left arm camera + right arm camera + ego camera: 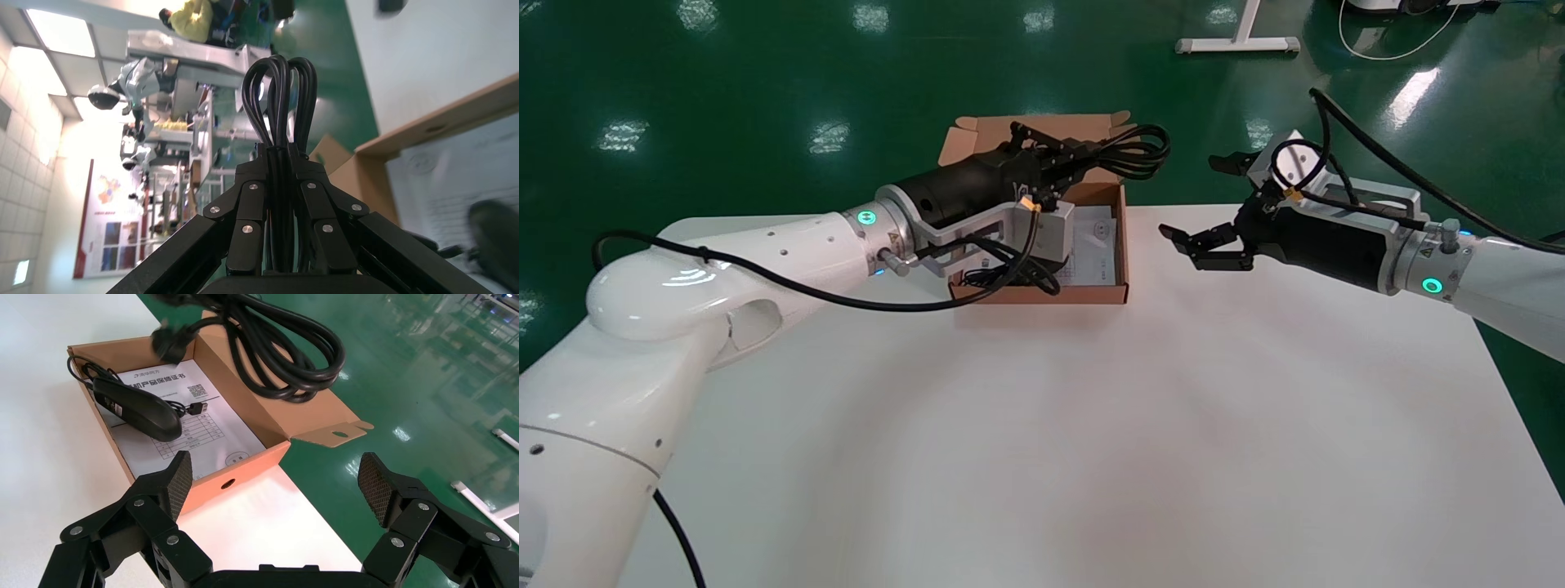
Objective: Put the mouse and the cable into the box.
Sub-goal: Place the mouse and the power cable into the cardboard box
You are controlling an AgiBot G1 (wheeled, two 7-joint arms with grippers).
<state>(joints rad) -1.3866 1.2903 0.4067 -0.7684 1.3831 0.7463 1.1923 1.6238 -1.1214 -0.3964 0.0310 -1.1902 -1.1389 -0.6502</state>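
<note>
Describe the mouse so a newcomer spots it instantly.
On the white table stands an open cardboard box lined with a printed sheet. The mouse lies on that sheet: a glossy black oval with a thin cord, unlike the thick looped cable that the left tool holds in the air.

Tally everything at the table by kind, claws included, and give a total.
mouse: 1, lying in the box
cable bundle: 1, gripped above the box
cardboard box: 1
printed sheet: 1, lining the box floor
claws: 2, left claw shut on the cable bundle, right claw open
Total: 6
</note>
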